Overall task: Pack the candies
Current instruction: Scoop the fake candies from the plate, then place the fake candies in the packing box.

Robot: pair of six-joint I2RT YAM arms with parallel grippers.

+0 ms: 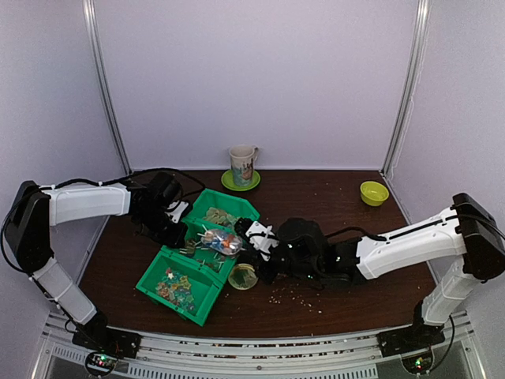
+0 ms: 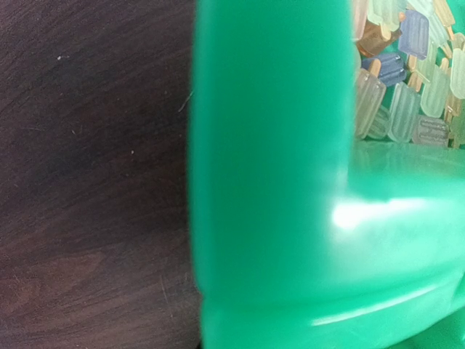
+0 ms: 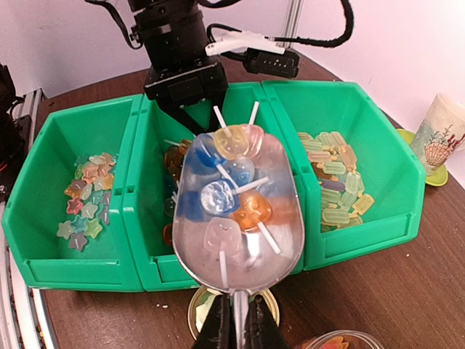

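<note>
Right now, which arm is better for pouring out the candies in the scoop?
The right arm. The right gripper is shut on the handle of the scoop, which already holds the candies above the green bins. The left gripper sits at the bins' far side with no scoop.

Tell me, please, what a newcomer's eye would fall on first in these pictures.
First, the metal scoop, heaped with coloured lollipop-shaped candies, which the right gripper holds over the middle of three green bins. Next, the small loose bits scattered on the dark table, on the near side of the right arm.
</note>
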